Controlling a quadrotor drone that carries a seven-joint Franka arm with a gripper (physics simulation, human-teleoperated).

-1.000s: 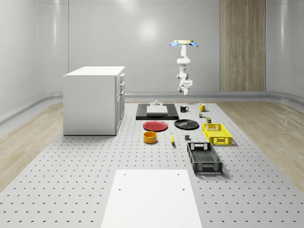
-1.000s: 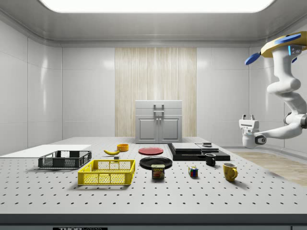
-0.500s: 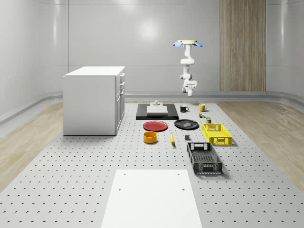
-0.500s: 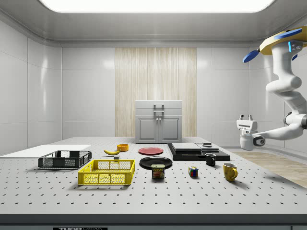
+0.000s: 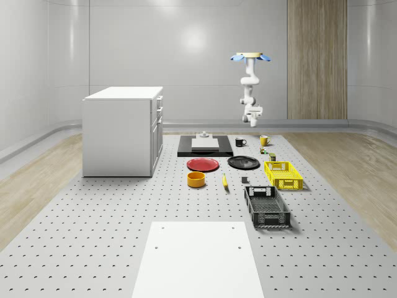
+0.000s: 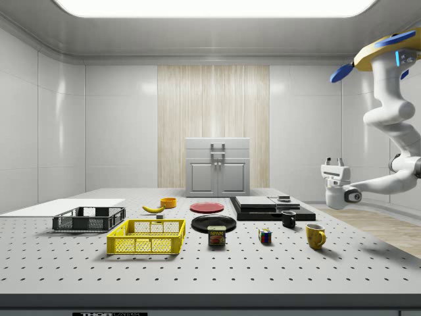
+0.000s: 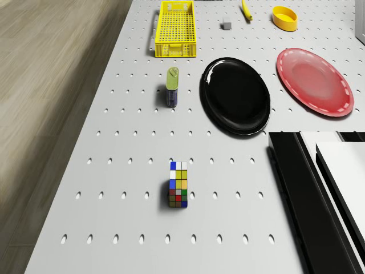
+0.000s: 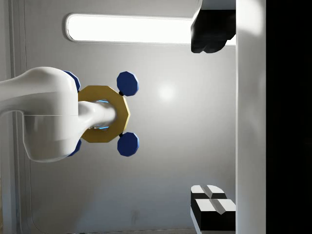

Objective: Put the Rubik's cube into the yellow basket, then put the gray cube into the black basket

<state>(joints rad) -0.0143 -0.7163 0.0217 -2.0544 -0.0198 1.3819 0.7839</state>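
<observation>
The perforated gray table [image 5: 93,236] fills the lower half of the whole-scene view, with a white cabinet [image 5: 121,130] standing at its left middle. The drone [image 5: 251,57] hovers high in the upper right of centre of that view, above the table's far edge; in the side view it sits in the upper right corner, with the white arm [image 6: 388,118] bending down and toward the frame's left. The black basket [image 5: 267,207] lies right of centre in the whole-scene view, and the yellow basket [image 5: 283,175] lies just behind it, nearer the far end. The gripper [image 6: 335,160] hangs in the air at the side view's right middle, pointing upward, well above the table and holding nothing; in the wrist view its fingers [image 8: 210,29] stand wide apart. The Rubik's cube [image 6: 265,236] rests on the table at the side view's lower right of centre, between a can [image 6: 217,236] and a yellow mug [image 6: 315,236], below and to the frame's left of the gripper. The gray cube [image 5: 244,180] lies on the table between a banana [image 5: 224,181] and the yellow basket, outside both baskets
</observation>
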